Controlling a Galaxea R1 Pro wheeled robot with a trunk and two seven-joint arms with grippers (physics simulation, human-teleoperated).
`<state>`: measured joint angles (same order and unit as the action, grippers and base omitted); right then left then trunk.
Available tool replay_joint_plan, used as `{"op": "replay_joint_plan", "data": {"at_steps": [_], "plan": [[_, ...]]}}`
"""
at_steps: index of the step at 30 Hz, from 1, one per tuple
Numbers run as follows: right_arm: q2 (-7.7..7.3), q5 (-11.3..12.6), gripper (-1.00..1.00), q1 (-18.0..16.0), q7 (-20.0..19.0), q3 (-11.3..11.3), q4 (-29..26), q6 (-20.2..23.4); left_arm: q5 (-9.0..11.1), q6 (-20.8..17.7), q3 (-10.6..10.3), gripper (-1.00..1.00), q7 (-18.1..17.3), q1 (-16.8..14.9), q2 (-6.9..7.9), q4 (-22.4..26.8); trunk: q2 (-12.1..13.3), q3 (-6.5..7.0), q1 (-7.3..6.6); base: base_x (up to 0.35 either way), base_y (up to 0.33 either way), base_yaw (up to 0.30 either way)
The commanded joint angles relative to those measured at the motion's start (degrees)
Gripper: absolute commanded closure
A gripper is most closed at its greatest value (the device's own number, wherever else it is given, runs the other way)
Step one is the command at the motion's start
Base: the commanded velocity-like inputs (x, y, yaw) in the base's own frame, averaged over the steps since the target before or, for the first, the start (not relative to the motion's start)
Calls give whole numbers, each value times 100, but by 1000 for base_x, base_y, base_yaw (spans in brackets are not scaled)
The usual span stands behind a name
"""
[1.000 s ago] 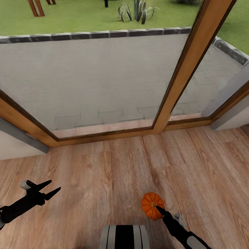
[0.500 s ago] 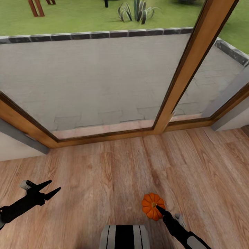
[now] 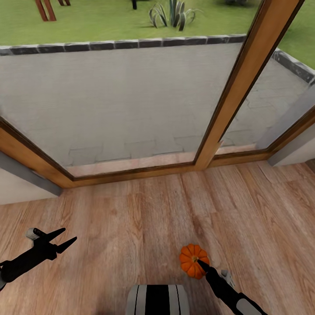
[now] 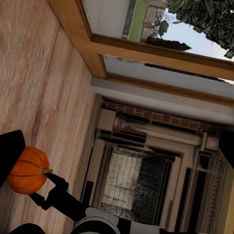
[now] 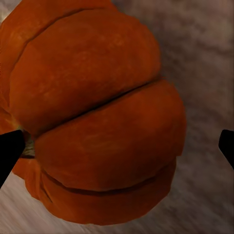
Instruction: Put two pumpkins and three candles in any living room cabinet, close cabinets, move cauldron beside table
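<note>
Right gripper [image 3: 202, 265] holds 1 pumpkin [image 3: 193, 260] (near right, above wooden floor [image 3: 131, 218]); left gripper [image 3: 61, 239] spread, empty. Carrying step; next, likely find a cabinet.

An orange pumpkin [image 4: 28, 170] sits at the tip of the right claw [image 4: 48, 176] above the wooden floor [image 4: 34, 87], near a wood-framed window [image 4: 146, 51].

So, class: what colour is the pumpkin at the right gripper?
Bright orange pumpkin, ribbed; clearest in the right wrist view.
</note>
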<state>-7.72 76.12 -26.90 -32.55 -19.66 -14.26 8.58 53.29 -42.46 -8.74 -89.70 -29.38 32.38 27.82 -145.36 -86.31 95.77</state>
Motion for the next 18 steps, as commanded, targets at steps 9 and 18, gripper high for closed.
{"op": "replay_joint_plan", "data": {"at_steps": [9, 18], "plan": [[-1, 17, 100, 0, 126, -65, 19, 20, 28, -60, -40, -100, -30, -6, 6, -5, -1, -4, 0, 0, 0, 0], [-1, 17, 100, 0, 126, -66, 19, 21, 27, -60, -40, -100, -30, -6, 6, -5, -1, -4, 0, 0, 0, 0]]}}
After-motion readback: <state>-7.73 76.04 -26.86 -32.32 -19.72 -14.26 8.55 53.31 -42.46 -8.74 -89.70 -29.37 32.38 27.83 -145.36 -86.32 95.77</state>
